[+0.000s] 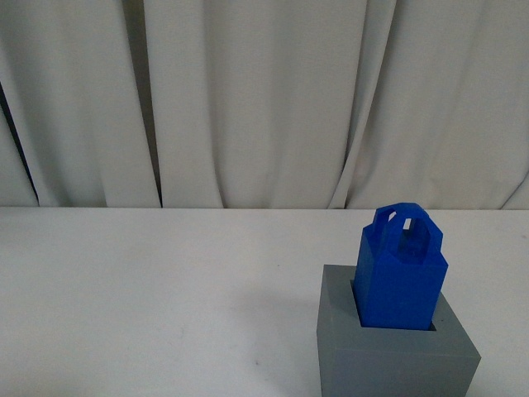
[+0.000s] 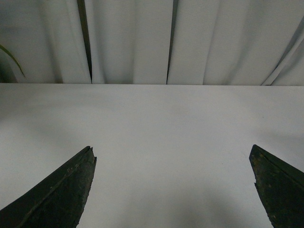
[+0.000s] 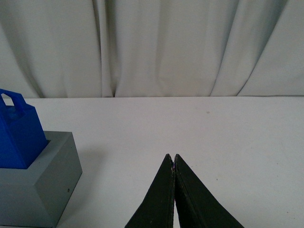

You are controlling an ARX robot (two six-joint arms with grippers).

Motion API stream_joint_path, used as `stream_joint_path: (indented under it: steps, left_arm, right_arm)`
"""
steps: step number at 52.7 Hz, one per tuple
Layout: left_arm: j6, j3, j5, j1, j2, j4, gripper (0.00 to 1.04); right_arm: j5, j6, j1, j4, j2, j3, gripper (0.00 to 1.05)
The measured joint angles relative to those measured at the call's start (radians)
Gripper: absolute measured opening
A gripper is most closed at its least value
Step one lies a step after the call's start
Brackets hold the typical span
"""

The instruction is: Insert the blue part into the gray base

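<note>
- The curtain [image 1: 264, 99] is the largest thing in sight: pale, off-white cloth hanging in broad vertical folds behind the table in all three views.
- The table [image 1: 149, 298] is a plain white matte surface running from the foot of the curtain toward the camera.
- The gray base [image 1: 395, 347] stands on the table at the lower right of the front view. It is a matte gray, cube-shaped block with flat sides and a square recess in its top face, whose rim shows as a gray border around what sits inside. The right wrist view also catches it [image 3: 38, 180], off to one side of that gripper and apart from it.
- The blue part [image 1: 401, 277] sits with its lower end inside the recess of the gray base, and its upper portion rises well above the rim. It is bright blue matte plastic, square in section, taller than wide, topped by an arched loop handle with small slots (light shows through them). It appears slightly tilted in the recess.
- The left gripper [image 2: 173, 164] has its two dark fingers spread far apart over bare table, with nothing between them.
- The right gripper [image 3: 174, 159] has its dark fingers pressed together tip to tip, holding nothing.
</note>
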Motion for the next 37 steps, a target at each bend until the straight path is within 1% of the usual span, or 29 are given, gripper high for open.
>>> stream_joint_path:
  steps: [17, 23, 33, 35, 37]
  left_arm:
    - [0.0, 0.0, 0.0, 0.0, 0.0, 0.0, 0.99]
    - [0.0, 0.0, -0.001, 0.0, 0.0, 0.0, 0.99]
    - [0.0, 0.0, 0.0, 0.0, 0.0, 0.0, 0.99]
    - [0.0, 0.0, 0.0, 0.0, 0.0, 0.0, 0.99]
    - [0.0, 0.0, 0.0, 0.0, 0.0, 0.0, 0.99]
  right_arm:
    - [0.0, 0.0, 0.0, -0.082, -0.081, 0.0, 0.02]
    - [-0.001, 0.0, 0.0, -0.247, -0.211, 0.001, 0.02]
    - [-0.001, 0.0, 0.0, -0.261, -0.253, 0.001, 0.02]
    - [-0.001, 0.0, 0.0, -0.261, -0.254, 0.001, 0.08]
    - [-0.001, 0.0, 0.0, -0.261, -0.254, 0.001, 0.16]
